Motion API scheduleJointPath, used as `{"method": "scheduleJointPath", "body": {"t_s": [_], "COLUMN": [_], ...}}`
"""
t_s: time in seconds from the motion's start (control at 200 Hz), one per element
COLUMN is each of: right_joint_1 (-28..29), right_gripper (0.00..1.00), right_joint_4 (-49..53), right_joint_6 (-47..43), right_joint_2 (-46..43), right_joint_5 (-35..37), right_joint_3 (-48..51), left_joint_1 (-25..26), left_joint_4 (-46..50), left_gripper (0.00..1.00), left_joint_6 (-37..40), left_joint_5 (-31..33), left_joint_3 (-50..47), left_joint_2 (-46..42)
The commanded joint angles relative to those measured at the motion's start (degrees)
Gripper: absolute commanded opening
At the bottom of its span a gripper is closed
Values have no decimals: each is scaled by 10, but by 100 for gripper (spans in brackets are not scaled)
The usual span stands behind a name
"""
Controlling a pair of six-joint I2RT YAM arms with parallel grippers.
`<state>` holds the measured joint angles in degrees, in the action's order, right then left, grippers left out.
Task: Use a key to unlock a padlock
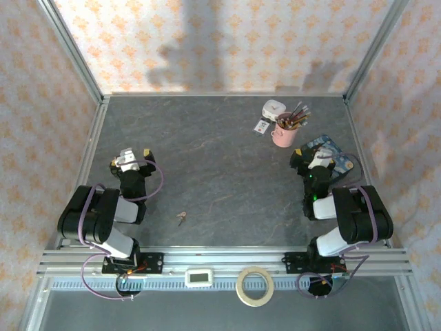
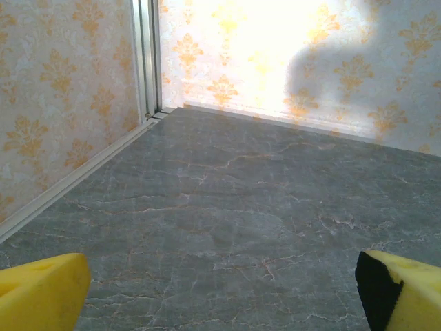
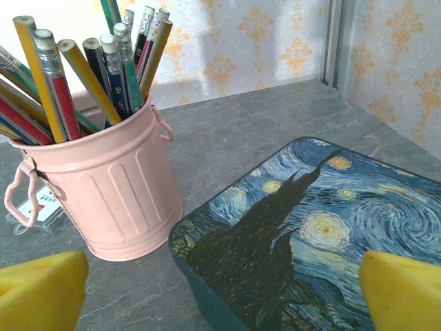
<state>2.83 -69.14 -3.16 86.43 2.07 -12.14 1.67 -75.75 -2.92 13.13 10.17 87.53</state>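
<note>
Key lies behind and right of my left gripper, too tiny to tell if the padlock's with it. Left and right gripper both gape empty. It's so flat a sloppy pinch could skid it away

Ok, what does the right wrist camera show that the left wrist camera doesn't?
The right wrist view has a pink bucket of pencils beside the starry-night tin. The left wrist view has a stretch of table running to a metal corner post. Shared: grey marbled tabletop, patterned wall, and yellow fingertips spread wide, left gripper and right gripper both open.
</note>
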Motion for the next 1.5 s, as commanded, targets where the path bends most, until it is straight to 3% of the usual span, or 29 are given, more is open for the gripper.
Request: {"method": "scheduleJointPath", "body": {"t_s": [0.0,0.941,1.016,1.206,1.306,1.491], "right_joint_1": [-3,-3,2,6,-2,-34], "right_gripper": [100,100,100,100,100,100], "right_joint_4": [-17,-12,35,288,390,590], "right_joint_6": [10,12,15,79,127,178], "right_joint_2": [7,1,-30,-139,-162,-146], "right_joint_5": [-2,7,33,128,134,121], "right_joint_3": [-10,-12,-30,-122,-158,-242], "left_joint_1": [3,0,1,17,17,33], "left_joint_4": [-25,-24,-2,205,245,305], "left_gripper": [99,99,99,99,99,99], "left_joint_6": [5,3,1,-17,-102,-262], "left_joint_5": [11,7,18,68,25,-116], "left_joint_3": [10,10,18,84,96,119], "left_joint_2": [8,7,-10,-137,-187,-204]}}
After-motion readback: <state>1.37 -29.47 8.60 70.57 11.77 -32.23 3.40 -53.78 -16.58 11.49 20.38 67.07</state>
